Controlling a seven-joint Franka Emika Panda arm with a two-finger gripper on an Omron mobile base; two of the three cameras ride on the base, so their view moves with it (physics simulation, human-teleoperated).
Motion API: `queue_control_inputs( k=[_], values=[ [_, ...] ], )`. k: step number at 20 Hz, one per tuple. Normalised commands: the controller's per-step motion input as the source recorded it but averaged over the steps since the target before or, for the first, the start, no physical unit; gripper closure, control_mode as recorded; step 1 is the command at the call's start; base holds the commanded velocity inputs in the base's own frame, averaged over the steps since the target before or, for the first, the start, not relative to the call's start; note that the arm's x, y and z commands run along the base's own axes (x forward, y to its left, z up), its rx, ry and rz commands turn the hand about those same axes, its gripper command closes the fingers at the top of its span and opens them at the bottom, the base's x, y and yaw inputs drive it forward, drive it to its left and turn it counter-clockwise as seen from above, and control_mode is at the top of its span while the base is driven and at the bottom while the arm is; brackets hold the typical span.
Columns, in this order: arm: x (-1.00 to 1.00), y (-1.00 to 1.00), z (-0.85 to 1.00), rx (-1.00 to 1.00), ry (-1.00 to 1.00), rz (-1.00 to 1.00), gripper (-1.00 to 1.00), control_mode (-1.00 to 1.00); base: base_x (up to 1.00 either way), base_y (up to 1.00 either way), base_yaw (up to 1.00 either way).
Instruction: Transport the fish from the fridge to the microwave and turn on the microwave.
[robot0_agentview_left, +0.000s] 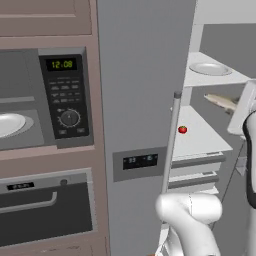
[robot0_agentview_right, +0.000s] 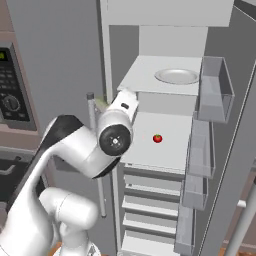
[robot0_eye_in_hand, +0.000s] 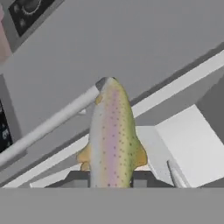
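Observation:
My gripper (robot0_eye_in_hand: 109, 180) is shut on the fish (robot0_eye_in_hand: 113, 140), a spotted, pinkish-green fish whose head points away from the hand. In the left base view the fish (robot0_agentview_left: 220, 101) hangs in the air in front of the fridge's (robot0_agentview_left: 145, 75) middle shelf, held at its tail end by the gripper (robot0_agentview_left: 234, 106). From the right, the hand sits by the fridge's open edge and the fish's tip (robot0_agentview_right: 102, 103) pokes out to the left. The microwave (robot0_agentview_left: 45, 100) is to the left, with a white plate (robot0_agentview_left: 7, 124) showing inside, green clock digits and a round dial (robot0_agentview_left: 69, 118).
The fridge's long bar handle (robot0_agentview_left: 170, 145) stands between the fish and the microwave. A small red fruit (robot0_agentview_right: 157, 138) lies on the middle shelf and a white plate (robot0_agentview_right: 176, 76) on the shelf above. Door bins (robot0_agentview_right: 215, 90) line the right side. An oven (robot0_agentview_left: 45, 205) sits below the microwave.

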Motion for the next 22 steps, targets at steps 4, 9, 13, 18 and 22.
queue_control_inputs(
  k=[4, 9, 13, 18, 22],
  values=[
    [-0.64, 0.65, -0.2, -0.94, 0.15, 0.0, 1.0, -1.0, 0.0, 0.0, 0.0],
    [-0.43, 0.57, -0.11, -0.86, 0.15, 0.0, 1.0, -1.0, 0.0, 0.0, 0.0],
    [-0.08, 0.49, -0.21, -0.76, 0.15, 0.0, 1.0, -1.0, 0.0, 0.0, 0.0],
    [0.0, -0.07, -0.3, -0.33, 0.05, 0.0, 1.0, -1.0, 0.0, 0.0, 0.0],
    [-0.02, -0.5, -0.32, 0.01, -0.02, 0.0, 1.0, -1.0, 0.0, 0.0, 0.0]
  ],
)
